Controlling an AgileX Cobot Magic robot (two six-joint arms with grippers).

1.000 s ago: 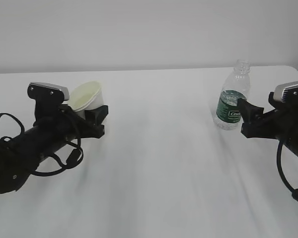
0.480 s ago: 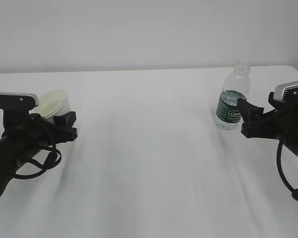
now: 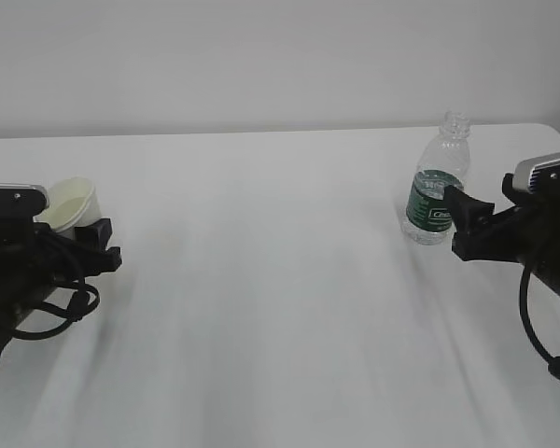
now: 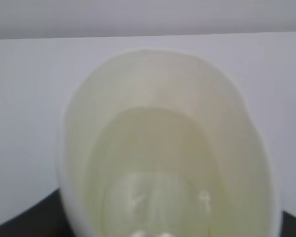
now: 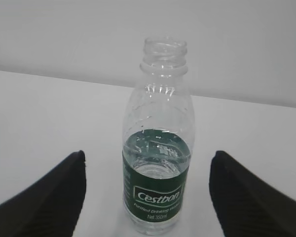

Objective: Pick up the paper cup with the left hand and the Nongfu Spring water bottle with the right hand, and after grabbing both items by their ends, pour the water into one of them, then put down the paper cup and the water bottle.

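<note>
Cup: small white tapered paper cup, thin-walled, crushable; gripped low by left black gripper.
Bottle: clear ribbed uncapped plastic bottle, part-full, spillable; grasp at label.
Right black gripper: wide, empty.

Bright, even, diffuse light throughout; only faint soft shadows on the white cloth-covered table. Mildly soft exterior view. Badly defocused close up on the cream-lined white paper cup.
</note>
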